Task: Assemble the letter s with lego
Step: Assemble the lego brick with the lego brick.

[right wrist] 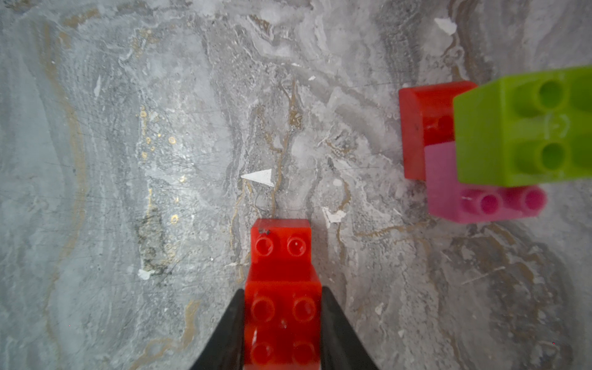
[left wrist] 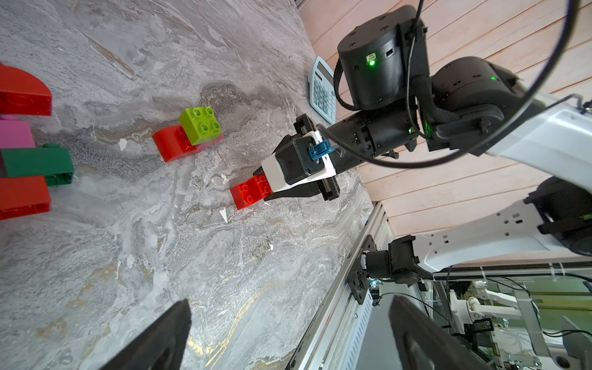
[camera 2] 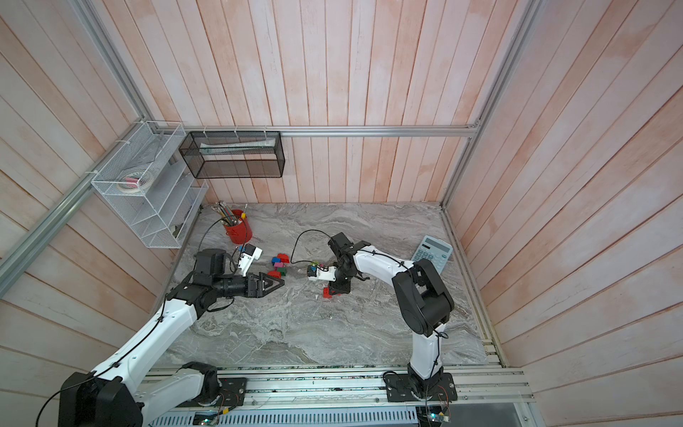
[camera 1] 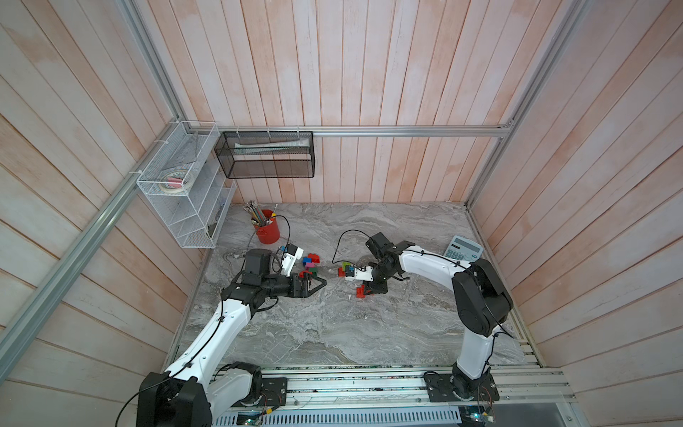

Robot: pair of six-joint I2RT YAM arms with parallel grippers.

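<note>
Lego first: nearest, a stepped red piece [right wrist: 282, 288] is clamped between the right fingers [right wrist: 224, 333], down at the bench [right wrist: 128, 160]. Just beyond it, a lime brick [right wrist: 525, 128] sits on a pink one [right wrist: 448, 198]. A loose pile [camera 1: 310, 263] lies by the left fingers [left wrist: 160, 339], which are spread wide and empty. Gripped at one end only, the piece could pivot or knock that small stack apart. Farther back, a red cup [camera 1: 268, 233] holds pencils [camera 1: 255, 212]. A white wire basket [camera 1: 177, 162] holds tape rolls [camera 1: 173, 181], and a black mesh basket [camera 1: 266, 170] holds what looks like folded paper [camera 1: 269, 146].
</note>
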